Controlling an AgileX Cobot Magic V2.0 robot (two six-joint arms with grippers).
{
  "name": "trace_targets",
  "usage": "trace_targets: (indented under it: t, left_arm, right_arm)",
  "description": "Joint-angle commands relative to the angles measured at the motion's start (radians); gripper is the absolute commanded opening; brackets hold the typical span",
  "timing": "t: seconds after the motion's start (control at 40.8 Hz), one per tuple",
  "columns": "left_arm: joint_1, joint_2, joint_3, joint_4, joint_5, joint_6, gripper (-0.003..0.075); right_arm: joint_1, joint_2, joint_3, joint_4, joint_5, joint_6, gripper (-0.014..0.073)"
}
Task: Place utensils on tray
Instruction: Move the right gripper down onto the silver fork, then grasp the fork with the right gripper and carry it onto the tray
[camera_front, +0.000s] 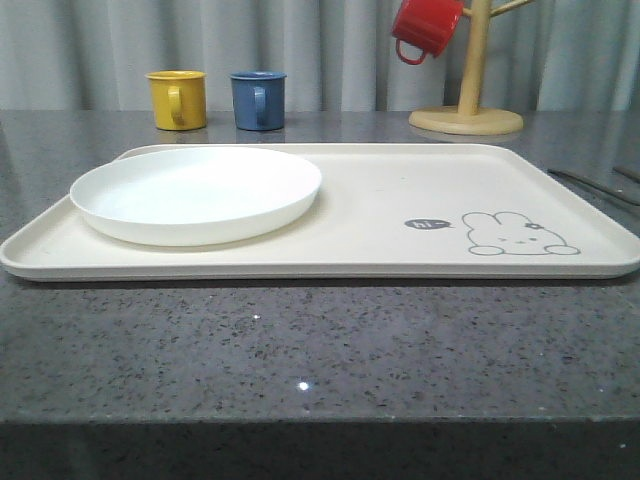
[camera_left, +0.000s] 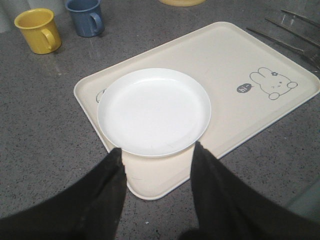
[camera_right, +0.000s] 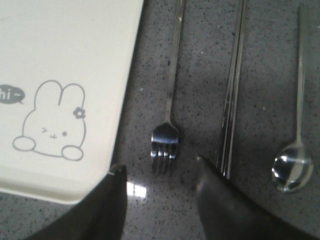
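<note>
The cream tray (camera_front: 380, 215) with its grey rabbit drawing lies in the middle of the grey counter. On the counter just right of it lie the silver utensils: the fork (camera_right: 169, 115), the chopsticks (camera_right: 231, 100) and the spoon (camera_right: 296, 145), side by side. In the front view their ends (camera_front: 595, 186) show past the tray's right edge. My right gripper (camera_right: 159, 172) hangs open above the fork's tines, with nothing between its fingers. My left gripper (camera_left: 157, 156) is open over the tray's near corner (camera_left: 160, 185) and holds nothing.
A round white plate (camera_front: 197, 192) sits on the tray's left half. A yellow mug (camera_front: 178, 99) and a blue mug (camera_front: 258, 99) stand behind the tray. A wooden mug tree (camera_front: 468, 95) with a red mug (camera_front: 424, 27) stands at the back right.
</note>
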Motion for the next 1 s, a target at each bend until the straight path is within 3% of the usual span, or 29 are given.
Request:
trace_targets:
  t: [0.0,0.416,0.808,0.906,0.98]
  left_arm:
    - [-0.005,0.003,-0.025,0.003,-0.076,-0.008,0.0293]
    - [-0.005,0.003,-0.025,0.003,-0.076,-0.008,0.0293]
    - [-0.005,0.003,-0.025,0.003,-0.076,-0.008,0.0293]
    - [-0.005,0.003,-0.025,0.003,-0.076,-0.008,0.0293]
    - [-0.005,0.003,-0.025,0.003,-0.076,-0.008,0.0293]
  right_arm:
    - [0.0,0.064,-0.082,-0.009,-0.015,-0.012,0.0328]
    - [0.0,0.366,-0.252,-0.022,0.084,-0.012,0.0328]
    - [0.0,0.48,-0.265,-0.022,0.081,-0.012,0.0325]
    - [0.0,0.482,-0.266,-0.022,0.088,-0.012,0.026]
    - [0.0,0.482,-0.266,-0.022,0.098,-0.012,0.015]
